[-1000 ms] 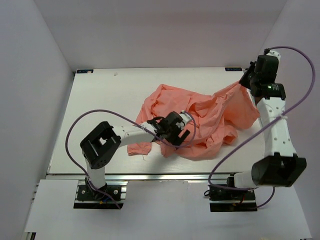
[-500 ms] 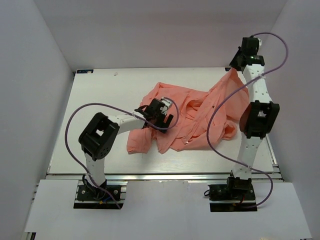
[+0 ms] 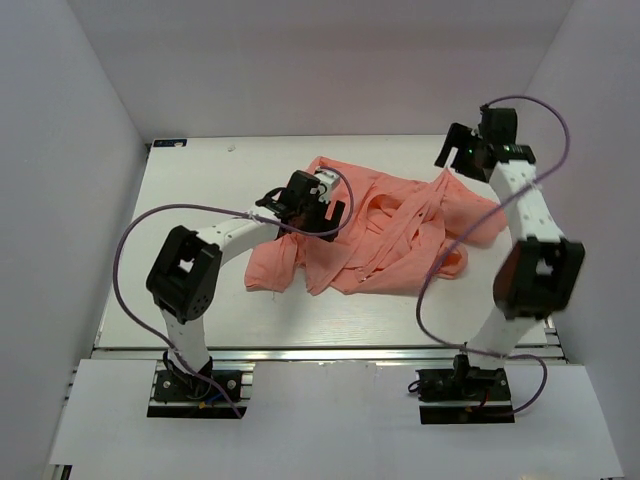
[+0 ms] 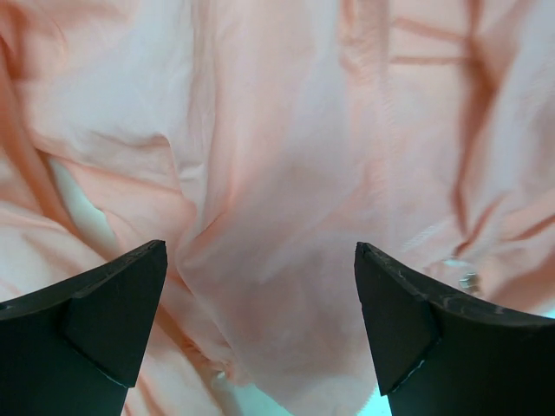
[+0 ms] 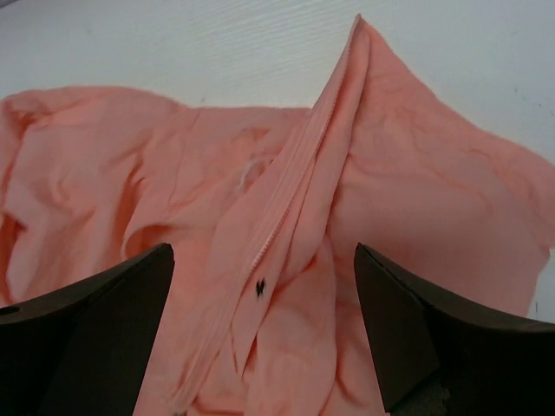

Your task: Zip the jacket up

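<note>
White table — crumpled jacket under L hand, R hand — both splayed

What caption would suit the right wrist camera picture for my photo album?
Right gripper open above the crumpled pink jacket, its zipper running up the middle.

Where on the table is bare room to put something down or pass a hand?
Free: the far left corner of the table, beside the jacket; also the near strip between the jacket and the front edge. Crowded: the middle and far right, where the jacket lies under the left gripper and right gripper.
</note>
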You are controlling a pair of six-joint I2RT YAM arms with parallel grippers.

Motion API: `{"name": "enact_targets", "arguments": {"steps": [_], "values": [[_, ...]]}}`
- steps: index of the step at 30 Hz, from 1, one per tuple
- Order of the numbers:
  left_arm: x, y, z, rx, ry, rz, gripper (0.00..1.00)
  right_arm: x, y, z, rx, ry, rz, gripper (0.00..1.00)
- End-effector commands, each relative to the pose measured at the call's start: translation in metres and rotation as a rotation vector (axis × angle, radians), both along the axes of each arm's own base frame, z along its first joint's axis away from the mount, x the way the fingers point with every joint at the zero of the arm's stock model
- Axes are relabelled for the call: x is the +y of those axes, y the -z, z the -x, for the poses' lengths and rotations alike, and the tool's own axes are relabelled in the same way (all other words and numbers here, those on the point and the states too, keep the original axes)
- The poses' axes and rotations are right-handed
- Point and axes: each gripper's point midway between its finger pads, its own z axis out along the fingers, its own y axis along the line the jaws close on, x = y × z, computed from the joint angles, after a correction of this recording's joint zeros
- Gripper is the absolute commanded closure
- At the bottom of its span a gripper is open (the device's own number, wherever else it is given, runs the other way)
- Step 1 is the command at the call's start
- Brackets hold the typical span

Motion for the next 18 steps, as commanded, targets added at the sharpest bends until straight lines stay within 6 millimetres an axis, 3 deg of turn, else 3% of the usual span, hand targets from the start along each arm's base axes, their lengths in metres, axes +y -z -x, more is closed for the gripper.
{"name": "enact_targets", "arguments": {"steps": [1,2,4,5,6,9,10,14,18], "values": [[-0.008,-0.064,-0.006,-0.129,0.001,0.1,0.02,0.028,-0.057,0.045,-0.166,-0.066,-0.028,0.11],[-0.006,-0.065,-0.009,-0.14,-0.014,0.093,0.02,0.036,-0.028,0.064,-0.098,-0.07,-0.055,0.11],[-0.01,-0.067,-0.016,-0.144,-0.016,0.095,0.02,0.063,-0.025,0.093,-0.095,-0.115,-0.08,0.11],[-0.012,-0.065,-0.019,-0.141,-0.016,0.096,0.02,0.073,-0.016,0.103,-0.072,-0.127,-0.091,0.11],[-0.017,-0.061,-0.026,-0.134,-0.014,0.094,0.02,0.092,0.011,0.123,-0.009,-0.156,-0.103,0.11],[-0.024,-0.05,-0.041,-0.1,-0.022,0.102,0.02,0.124,0.038,0.145,0.064,-0.22,-0.122,0.11],[-0.026,-0.042,-0.055,-0.08,-0.031,0.109,0.02,0.127,0.052,0.149,0.116,-0.22,-0.123,0.11],[-0.03,-0.022,-0.075,0.025,-0.038,0.14,0.02,0.128,0.091,0.163,0.231,-0.221,-0.114,0.15],[-0.021,0.0,-0.086,0.065,-0.071,0.152,0.02,0.093,0.134,0.197,0.368,-0.121,-0.007,0.24]]}}
